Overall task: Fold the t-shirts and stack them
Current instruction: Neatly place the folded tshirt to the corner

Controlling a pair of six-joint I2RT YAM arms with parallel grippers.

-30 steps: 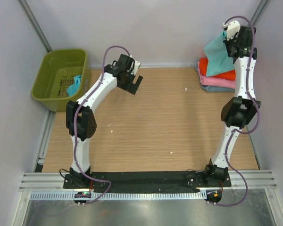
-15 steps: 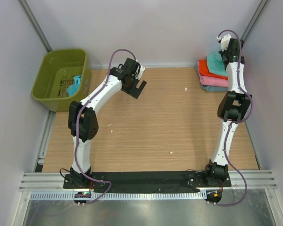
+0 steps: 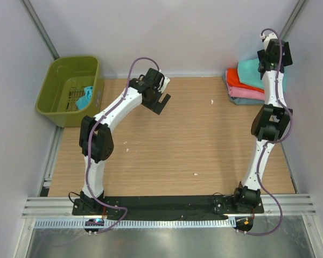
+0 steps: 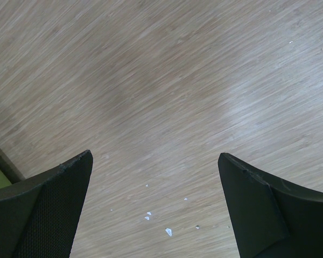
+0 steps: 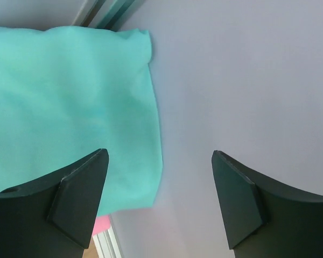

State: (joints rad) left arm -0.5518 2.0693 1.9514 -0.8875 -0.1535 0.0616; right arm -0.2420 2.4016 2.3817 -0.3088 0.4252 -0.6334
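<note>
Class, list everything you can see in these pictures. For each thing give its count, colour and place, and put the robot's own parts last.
table: one, light wood, under both arms
basket: one, olive green, far left
teal cloth: one, lying in the basket
teal t-shirt: one, top of the stack, far right corner
orange t-shirt: one, second in the stack
pink t-shirt: one, third in the stack
grey-blue t-shirt: one, bottom of the stack
white specks: a few, scattered on the table
left gripper: one, black, open, over bare table
right gripper: one, black, open, above the stack by the wall
</note>
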